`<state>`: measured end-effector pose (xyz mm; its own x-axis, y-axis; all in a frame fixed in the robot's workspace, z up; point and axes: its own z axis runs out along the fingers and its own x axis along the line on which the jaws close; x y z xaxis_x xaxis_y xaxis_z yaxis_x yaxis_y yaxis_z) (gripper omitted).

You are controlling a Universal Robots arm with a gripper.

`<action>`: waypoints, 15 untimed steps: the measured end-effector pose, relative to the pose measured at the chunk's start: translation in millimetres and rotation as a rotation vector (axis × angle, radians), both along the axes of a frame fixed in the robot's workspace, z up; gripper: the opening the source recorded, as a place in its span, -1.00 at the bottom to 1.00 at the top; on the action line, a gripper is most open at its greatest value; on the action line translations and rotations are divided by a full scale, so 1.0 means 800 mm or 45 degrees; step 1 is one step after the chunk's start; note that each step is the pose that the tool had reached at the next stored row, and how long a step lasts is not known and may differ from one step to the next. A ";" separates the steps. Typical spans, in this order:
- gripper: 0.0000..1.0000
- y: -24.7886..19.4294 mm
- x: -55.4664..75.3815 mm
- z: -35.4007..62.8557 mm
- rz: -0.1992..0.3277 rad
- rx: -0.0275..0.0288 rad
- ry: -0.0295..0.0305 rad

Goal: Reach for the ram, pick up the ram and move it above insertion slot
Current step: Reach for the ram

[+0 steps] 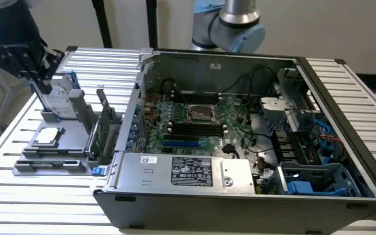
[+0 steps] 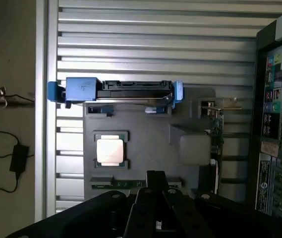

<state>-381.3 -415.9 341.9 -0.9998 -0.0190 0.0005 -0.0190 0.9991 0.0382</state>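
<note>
We log the gripper [image 1: 43, 93] empty, fingers together, high above the ram [image 1: 46, 164] lying in the gray fixture's [image 1: 67, 142] front slot; descending closed risks striking its edge.

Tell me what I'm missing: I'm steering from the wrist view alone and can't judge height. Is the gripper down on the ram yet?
Observer: No. In the exterior view the gripper hangs high by the upright hard drive. It is clear of the ram, which lies along the front of the grey fixture.
Operator: Is the computer open?
Observer: Yes. The computer case has its side off, so the motherboard is exposed.
Operator: Any free slots?
Observer: The black memory slots next to the CPU socket look empty.
</note>
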 end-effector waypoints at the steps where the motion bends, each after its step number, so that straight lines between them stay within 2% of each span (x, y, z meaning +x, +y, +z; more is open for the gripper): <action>1: -0.79 -0.0057 0.000 0.000 0.000 0.0000 0.0000; 11: -0.79 -0.0617 0.000 0.001 0.000 -0.0001 0.0001; 13: -0.79 -0.0692 -0.002 0.001 0.000 -0.0002 0.0000; 15: -0.79 -0.0732 -0.007 0.001 0.001 -0.0004 -0.0003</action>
